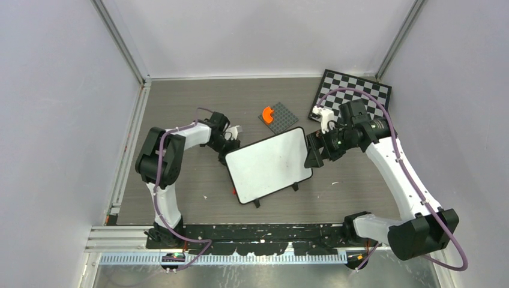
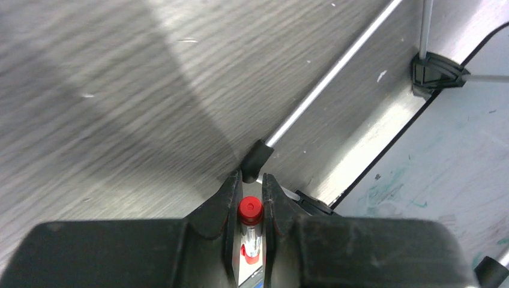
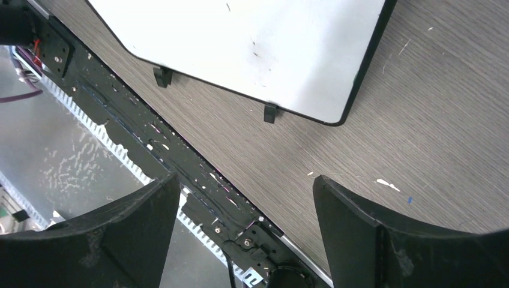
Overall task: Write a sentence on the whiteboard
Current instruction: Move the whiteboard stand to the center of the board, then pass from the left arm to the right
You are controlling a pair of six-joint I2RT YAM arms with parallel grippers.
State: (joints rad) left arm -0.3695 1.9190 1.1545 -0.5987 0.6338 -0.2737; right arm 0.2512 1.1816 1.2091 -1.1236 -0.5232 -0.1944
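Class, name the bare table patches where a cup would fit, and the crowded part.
Free: far-left corner beyond the left arm; near strip between whiteboard and black rail. Crowded: the whiteboard's far side, among left hand, grey plate, chessboard and right hand.

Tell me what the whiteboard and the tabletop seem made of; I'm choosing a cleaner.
The whiteboard: smooth white face with slight sheen, likely coated board; thin black rim and feet look plastic. The table: grey wood-grain pattern, low sheen, probably laminate, not solid wood.
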